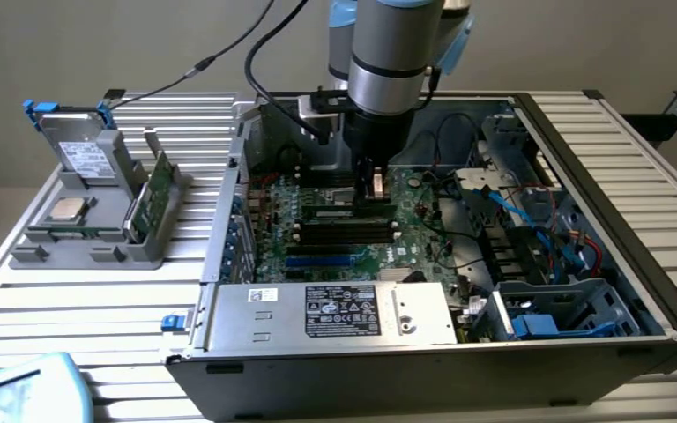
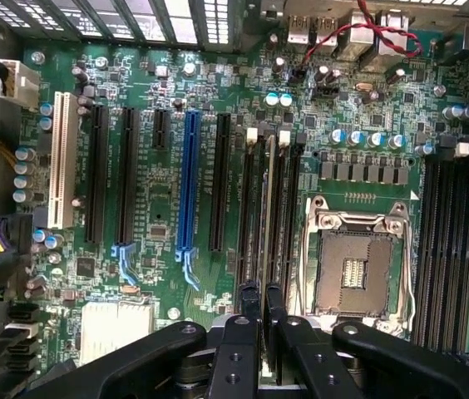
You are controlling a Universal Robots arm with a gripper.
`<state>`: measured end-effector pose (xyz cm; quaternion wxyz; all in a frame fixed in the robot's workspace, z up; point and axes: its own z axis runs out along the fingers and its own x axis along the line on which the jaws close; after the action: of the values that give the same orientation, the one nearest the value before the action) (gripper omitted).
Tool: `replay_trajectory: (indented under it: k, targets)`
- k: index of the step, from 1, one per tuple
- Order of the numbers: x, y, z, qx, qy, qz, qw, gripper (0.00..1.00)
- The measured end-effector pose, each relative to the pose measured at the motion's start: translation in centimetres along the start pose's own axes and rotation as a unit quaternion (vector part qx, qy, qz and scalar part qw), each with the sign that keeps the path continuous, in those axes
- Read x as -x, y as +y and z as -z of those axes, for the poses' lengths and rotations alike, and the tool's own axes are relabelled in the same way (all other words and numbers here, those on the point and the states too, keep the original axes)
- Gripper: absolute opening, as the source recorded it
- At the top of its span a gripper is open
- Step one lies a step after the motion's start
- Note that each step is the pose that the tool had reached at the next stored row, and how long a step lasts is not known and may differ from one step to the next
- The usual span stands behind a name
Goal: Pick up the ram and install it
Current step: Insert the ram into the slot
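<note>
– Fingers (image 2: 236, 353) first, since they're closest: what are they doing?

– Drawn nearly together, clamped on the ram (image 2: 269, 216). It's held on edge, so it reads as one thin line running along the memory slots (image 2: 291, 208) beside the bare processor socket (image 2: 359, 270).

– So the pick-up is done?

– I'd say so. This looks like the install step, with the stick lined up over a slot between its neighbours. I can't tell whether its edge has entered the slot or sits just above it.

– What does seating it call for?

– My judgement: the board must sit square along the slot with the pale end latches (image 2: 251, 133) free, and be pressed straight down. Any tilt and it could jam.

– And the containers?

– The open computer case (image 1: 433, 370) holds the motherboard (image 1: 351, 220), a silver power supply (image 1: 332, 313) at its near wall, and loose cables on the exterior view's right. Farther off, on the table (image 1: 103, 308) at the exterior view's left, a grey holder (image 1: 138, 251) carries a hard drive (image 1: 80, 154), a silver processor chip (image 1: 68, 210) and a green circuit card (image 1: 151, 198) standing upright.
</note>
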<state>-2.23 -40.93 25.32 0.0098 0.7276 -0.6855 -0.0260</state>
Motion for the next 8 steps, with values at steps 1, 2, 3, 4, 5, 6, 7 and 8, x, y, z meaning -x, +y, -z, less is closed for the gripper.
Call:
replay_trajectory:
  k: [1,2,3,4,5,6,7,8]
  targets:
    - [0.10,-0.02,-0.16,0.0000,0.0008,0.000,1.0000,0.14]
    - [0.18,-0.03,-0.30,0.0001,0.0022,0.000,1.0000,0.14]
    - [0.22,-0.03,-0.41,0.0003,0.0041,0.000,1.0000,0.14]
    - [0.26,-0.03,-0.51,0.0005,0.0065,-0.001,1.0000,0.14]
    - [0.29,-0.03,-0.60,0.0007,0.0091,-0.001,1.0000,0.14]
    - [0.32,-0.02,-0.70,0.0009,0.0116,-0.001,0.9999,0.14]
    - [0.38,-0.02,-0.83,0.0011,0.0138,-0.001,0.9999,0.14]
    - [0.44,-0.02,-0.96,0.0011,0.0153,-0.001,0.9999,0.14]
